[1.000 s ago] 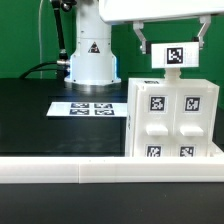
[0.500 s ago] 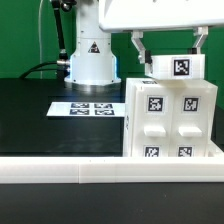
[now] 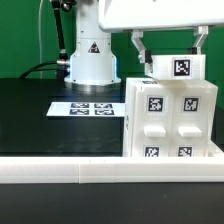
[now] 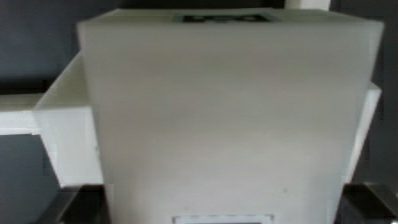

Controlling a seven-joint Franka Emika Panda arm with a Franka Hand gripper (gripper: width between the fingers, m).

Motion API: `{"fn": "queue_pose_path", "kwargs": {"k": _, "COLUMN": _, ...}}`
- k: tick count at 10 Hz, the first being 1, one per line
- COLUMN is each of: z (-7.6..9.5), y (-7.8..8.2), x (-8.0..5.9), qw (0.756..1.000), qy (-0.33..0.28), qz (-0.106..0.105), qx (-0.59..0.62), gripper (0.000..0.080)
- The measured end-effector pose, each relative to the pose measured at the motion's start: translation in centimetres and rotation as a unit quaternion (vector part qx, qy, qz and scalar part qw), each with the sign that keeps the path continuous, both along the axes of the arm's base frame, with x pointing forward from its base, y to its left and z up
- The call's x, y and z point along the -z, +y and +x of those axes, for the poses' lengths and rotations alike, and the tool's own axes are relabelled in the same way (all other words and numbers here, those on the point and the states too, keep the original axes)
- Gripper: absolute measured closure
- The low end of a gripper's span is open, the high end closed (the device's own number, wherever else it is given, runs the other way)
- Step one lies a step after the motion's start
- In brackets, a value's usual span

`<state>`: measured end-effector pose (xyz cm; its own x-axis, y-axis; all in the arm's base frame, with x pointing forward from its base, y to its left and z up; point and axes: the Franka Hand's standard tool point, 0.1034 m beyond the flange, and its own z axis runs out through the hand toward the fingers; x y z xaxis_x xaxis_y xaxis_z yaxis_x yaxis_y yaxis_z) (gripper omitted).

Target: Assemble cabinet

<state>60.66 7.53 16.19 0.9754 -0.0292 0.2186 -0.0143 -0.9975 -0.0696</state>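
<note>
The cabinet (image 3: 170, 120) is a large white box with several black-and-white tags on its front. It stands upright at the exterior view's right. My gripper (image 3: 172, 58) is directly above it, with its fingers (image 3: 140, 50) spread wide and shut on a white tagged panel (image 3: 178, 67). The panel's lower edge rests at the cabinet's top. In the wrist view the panel (image 4: 214, 110) fills the space between the dark fingers (image 4: 75, 200) of my gripper (image 4: 217, 200). Part of the cabinet (image 4: 45, 110) shows beside the panel.
The marker board (image 3: 85, 107) lies flat on the black table to the left of the cabinet. A long white rail (image 3: 60, 170) runs along the front edge. The robot's white base (image 3: 90, 60) stands behind the board.
My gripper came down with the tagged panel, bringing it from above the cabinet onto its top. My gripper has moved slightly over the last half second.
</note>
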Motion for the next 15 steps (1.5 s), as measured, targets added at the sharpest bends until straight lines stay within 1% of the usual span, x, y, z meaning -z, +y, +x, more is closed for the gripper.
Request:
{"fn": "queue_pose_path", "kwargs": {"k": 3, "z": 0.00, "y": 0.00, "x": 0.00, "qw": 1.000, "qy": 0.000, "qz": 0.000, "qx": 0.001, "gripper": 0.0239}}
{"fn": "queue_pose_path", "kwargs": {"k": 6, "z": -0.01, "y": 0.03, "x": 0.00, "qw": 1.000, "qy": 0.002, "qz": 0.006, "qx": 0.025, "gripper": 0.0239}}
{"fn": "queue_pose_path", "kwargs": {"k": 9, "z": -0.03, "y": 0.17, "x": 0.02, "qw": 0.991, "qy": 0.009, "qz": 0.033, "qx": 0.131, "gripper": 0.0239}}
{"fn": "queue_pose_path", "kwargs": {"k": 11, "z": -0.04, "y": 0.22, "x": 0.02, "qw": 0.984, "qy": 0.012, "qz": 0.043, "qx": 0.173, "gripper": 0.0239}}
{"fn": "queue_pose_path", "kwargs": {"k": 13, "z": -0.05, "y": 0.32, "x": 0.03, "qw": 0.969, "qy": 0.018, "qz": 0.059, "qx": 0.241, "gripper": 0.0239}}
{"fn": "queue_pose_path", "kwargs": {"k": 15, "z": -0.06, "y": 0.39, "x": 0.02, "qw": 0.955, "qy": 0.021, "qz": 0.070, "qx": 0.286, "gripper": 0.0239}}
